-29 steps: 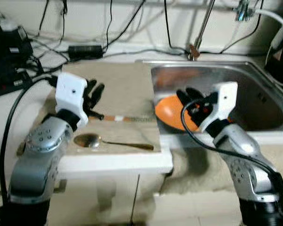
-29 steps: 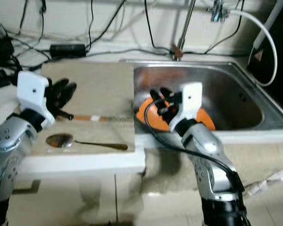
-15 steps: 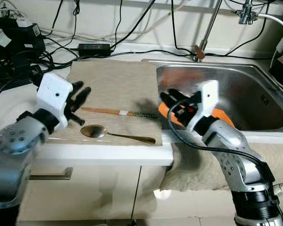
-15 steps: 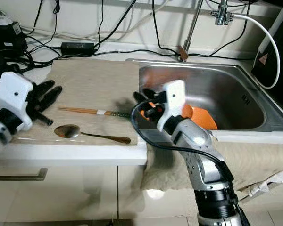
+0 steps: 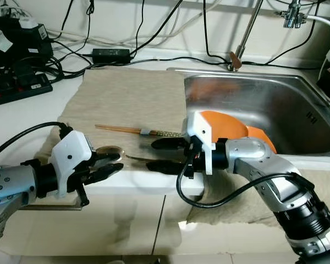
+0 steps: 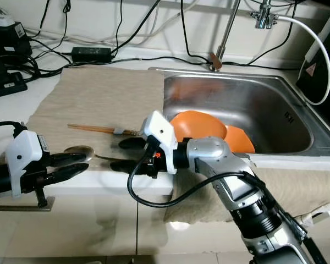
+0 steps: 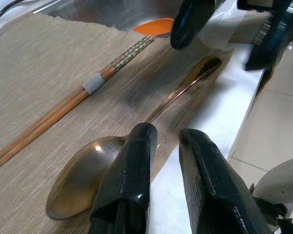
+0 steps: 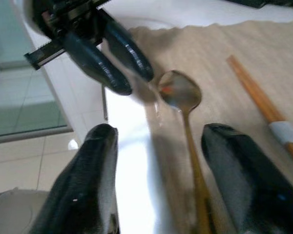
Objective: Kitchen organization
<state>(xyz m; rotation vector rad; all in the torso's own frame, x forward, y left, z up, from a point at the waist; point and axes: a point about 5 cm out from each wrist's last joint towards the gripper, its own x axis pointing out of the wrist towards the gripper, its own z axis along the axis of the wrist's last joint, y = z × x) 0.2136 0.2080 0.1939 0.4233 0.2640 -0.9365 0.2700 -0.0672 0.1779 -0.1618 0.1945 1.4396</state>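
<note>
Spoon [image 5: 113, 152] thin, stiff, slick on cloth [image 5: 132, 99]; right fingers [image 8: 100, 161] spread astride handle, left fingers [image 7: 132, 170] slightly parted at bowl—pinch mid-handle.

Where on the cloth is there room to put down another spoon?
The back half of the cloth mat, between the chopsticks and the black adapter, is bare. The front edge is crowded: the spoon lies there, with the left gripper and right gripper closing in from both ends.
</note>
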